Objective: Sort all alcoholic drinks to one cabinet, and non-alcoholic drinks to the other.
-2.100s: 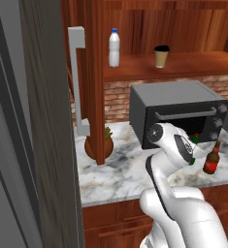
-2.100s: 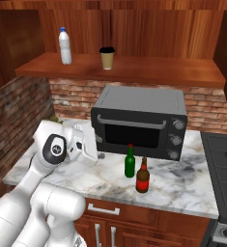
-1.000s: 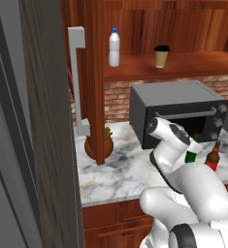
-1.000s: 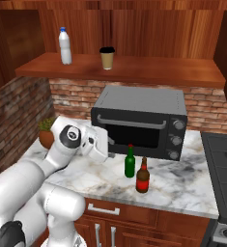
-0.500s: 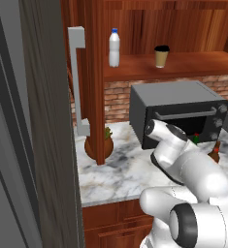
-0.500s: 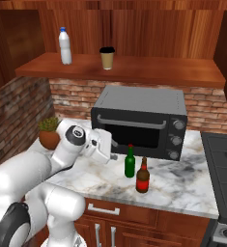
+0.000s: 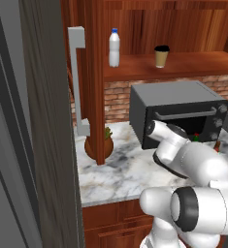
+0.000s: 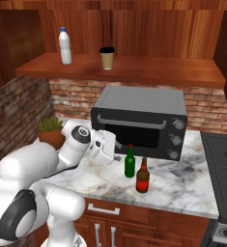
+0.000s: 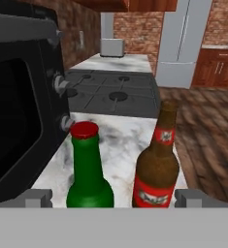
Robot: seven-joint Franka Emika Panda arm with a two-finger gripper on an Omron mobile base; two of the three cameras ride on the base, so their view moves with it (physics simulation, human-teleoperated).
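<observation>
Glossy white shells all along this arm, rounded and bulbous, each link swelling like a smooth capsule. Dark rings mark the joints: there's a wide black band circling a grey disc on the big link low in the left base view, and the same dark-rimmed grey cap at the lower left of the right base view. Up at the wrist, a smaller round grey cap with a pale centre sits in a white housing. The claw is a boxy white block with grey detailing. From the hand view, two small grey, squared-off fingertips.
</observation>
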